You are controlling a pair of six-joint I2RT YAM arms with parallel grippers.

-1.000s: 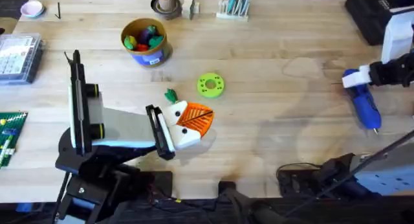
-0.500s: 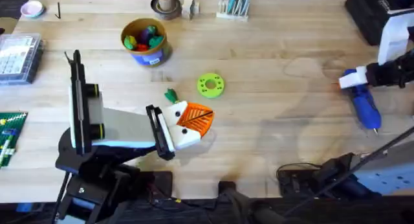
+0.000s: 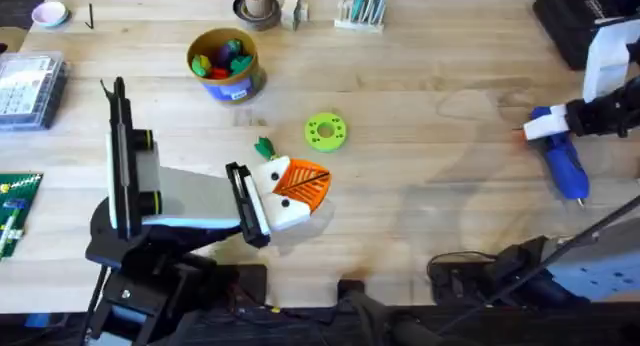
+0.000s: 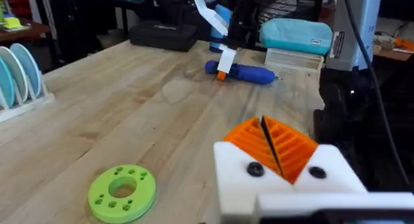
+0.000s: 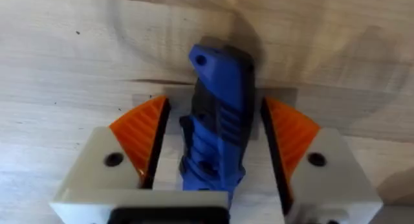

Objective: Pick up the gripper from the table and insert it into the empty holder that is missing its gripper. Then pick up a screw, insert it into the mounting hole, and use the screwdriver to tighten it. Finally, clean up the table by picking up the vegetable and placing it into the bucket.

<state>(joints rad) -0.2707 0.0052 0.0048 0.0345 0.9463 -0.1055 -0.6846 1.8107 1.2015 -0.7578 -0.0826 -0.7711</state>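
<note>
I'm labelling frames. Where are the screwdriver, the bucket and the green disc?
screwdriver (image 3: 562,158): overhead view, on its blue body.
bucket (image 3: 246,76): overhead view, on its tan outer wall.
green disc (image 4: 121,192): left wrist view, on its top face.

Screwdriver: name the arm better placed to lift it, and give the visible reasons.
Right. The right gripper already straddles the blue screwdriver, an orange pad on each side with small gaps. The left gripper sits across the table by the green disc, its pads closed together.

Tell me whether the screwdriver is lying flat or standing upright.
Lying flat. The blue screwdriver rests lengthwise on the table, and the right gripper straddles its body with its orange pads apart on either side.
</note>
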